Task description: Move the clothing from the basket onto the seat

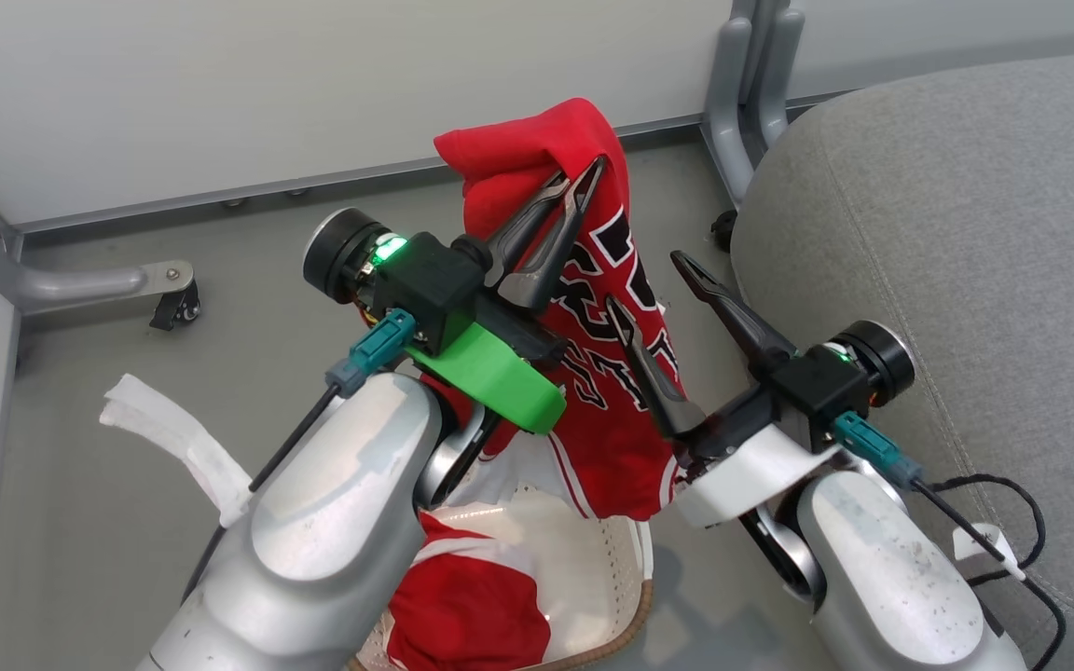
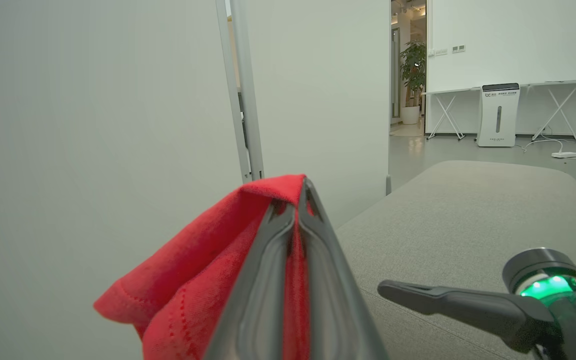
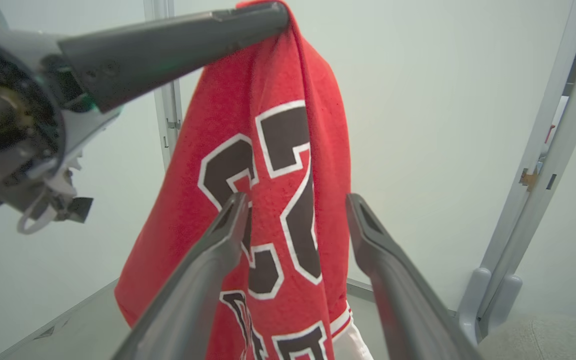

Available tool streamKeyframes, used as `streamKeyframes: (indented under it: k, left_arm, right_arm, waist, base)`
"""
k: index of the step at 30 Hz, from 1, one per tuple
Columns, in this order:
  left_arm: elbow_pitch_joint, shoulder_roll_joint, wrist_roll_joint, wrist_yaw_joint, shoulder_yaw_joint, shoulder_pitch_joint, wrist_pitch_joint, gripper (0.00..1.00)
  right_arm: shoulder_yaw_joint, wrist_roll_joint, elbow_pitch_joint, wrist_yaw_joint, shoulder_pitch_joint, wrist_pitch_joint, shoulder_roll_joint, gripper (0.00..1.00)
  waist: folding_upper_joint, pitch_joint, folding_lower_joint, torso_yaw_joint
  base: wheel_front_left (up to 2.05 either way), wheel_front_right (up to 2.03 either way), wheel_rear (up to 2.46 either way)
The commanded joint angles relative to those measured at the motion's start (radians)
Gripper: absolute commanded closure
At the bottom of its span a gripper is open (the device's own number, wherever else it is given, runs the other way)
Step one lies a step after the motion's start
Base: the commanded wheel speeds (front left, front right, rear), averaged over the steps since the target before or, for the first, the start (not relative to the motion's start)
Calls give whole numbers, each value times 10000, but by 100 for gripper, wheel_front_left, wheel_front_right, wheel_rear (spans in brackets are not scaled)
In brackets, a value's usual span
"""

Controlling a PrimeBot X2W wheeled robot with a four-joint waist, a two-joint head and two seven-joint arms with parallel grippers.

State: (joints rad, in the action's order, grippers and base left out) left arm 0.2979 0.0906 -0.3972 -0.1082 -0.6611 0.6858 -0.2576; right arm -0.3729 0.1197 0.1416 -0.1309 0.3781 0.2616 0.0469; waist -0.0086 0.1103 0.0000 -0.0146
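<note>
One jersey hangs clamped in the left fingers — right fingers spread apart beside it.

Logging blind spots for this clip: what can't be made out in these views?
- Basket: head view, partly behind the left forearm and cut off by the bottom edge.
- Second red garment: head view, partly under that forearm; its kind is unclear.
- Jersey numerals: right wrist view, folded and crossed by a right hand finger; unreadable in full.
- Jersey hem: head view, overlaps the basket; contact cannot be told.
</note>
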Motion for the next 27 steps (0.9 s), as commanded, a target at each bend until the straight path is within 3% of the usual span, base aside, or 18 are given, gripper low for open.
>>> streamKeyframes:
  k: [1, 16, 17, 18, 27]
  left_arm:
    - [-38, -5, 15, 26, -28, 128, -40, 100]
    - [-485, -258, -27, -37, -705, 285, -74, 100]
    - [-509, -262, -36, -36, -729, 284, -75, 100]
    - [-536, -270, -48, -26, -756, 283, -77, 100]
    - [-487, -160, -73, 56, -802, 53, -66, 100]
  right_arm:
    - [-44, -93, 309, 3, 250, 27, 41, 0]
    - [-529, 671, 2892, 6, 1339, 27, 38, 1]
    - [-571, 721, 3006, 6, 1341, 27, 38, 59]
    - [-583, 799, 3079, 6, 1385, 27, 39, 100]
    - [-500, 1123, 2788, 6, 1145, 28, 39, 100]
  waist:
    - [86, 132, 0, 92]
    - [86, 545, 0, 474]
    - [86, 554, 0, 495]
    - [86, 566, 0, 518]
    - [86, 474, 0, 551]
  base:
    - [0, 0, 0]
    - [0, 0, 0]
    - [0, 0, 0]
    - [0, 0, 0]
    - [0, 0, 0]
